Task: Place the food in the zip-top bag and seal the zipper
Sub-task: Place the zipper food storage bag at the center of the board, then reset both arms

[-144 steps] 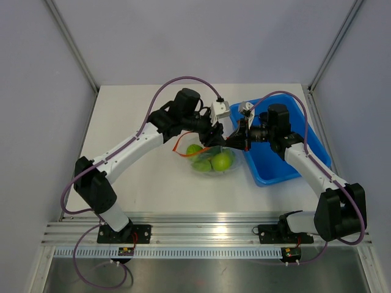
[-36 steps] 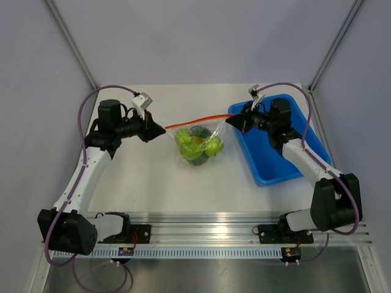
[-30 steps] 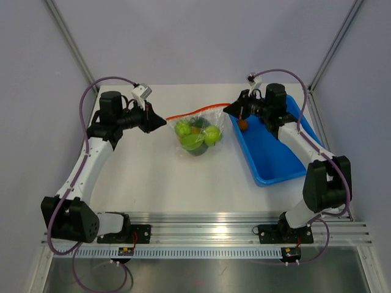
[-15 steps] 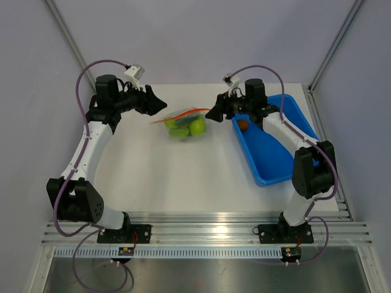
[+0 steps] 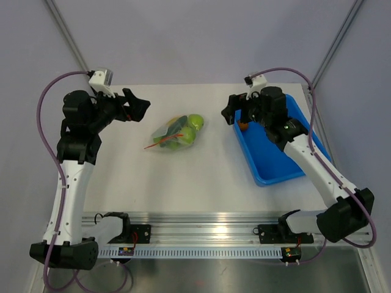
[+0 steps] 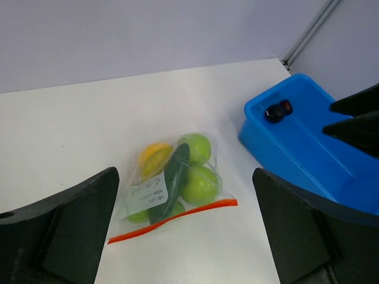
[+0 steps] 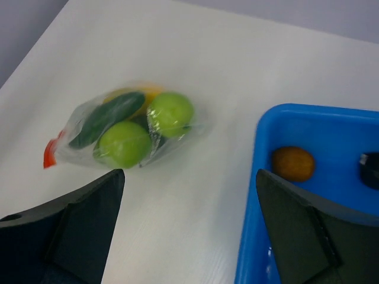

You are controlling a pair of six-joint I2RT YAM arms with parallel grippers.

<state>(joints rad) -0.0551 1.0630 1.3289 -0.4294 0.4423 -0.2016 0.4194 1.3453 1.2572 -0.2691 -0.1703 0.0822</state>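
Top view: your zip-top bag (image 5: 176, 132) lies on the table (image 5: 183, 183) between the left gripper (image 5: 139, 105) and right gripper (image 5: 228, 112), both spread wide and empty.

Left wrist: soft, slippery film, lumpy with green fruit (image 6: 198, 183); you'd best pinch the zipper (image 6: 172, 221) ends.

Right wrist: the blue tray (image 7: 253, 225) holds a brown piece (image 7: 292, 163) and something dark (image 7: 370, 168).

A white matte tabletop (image 5: 183, 183) fills the enclosure, closed in by 3 plain pale grey wall panels (image 5: 201, 36): back, left and right. 2 slim silver metal posts (image 5: 72, 46) run up the back corners. A ribbed aluminium rail (image 5: 208, 224) lines the near edge, with a brushed steel sheet (image 5: 201, 274) below it. Light is soft and even, shadows faint.
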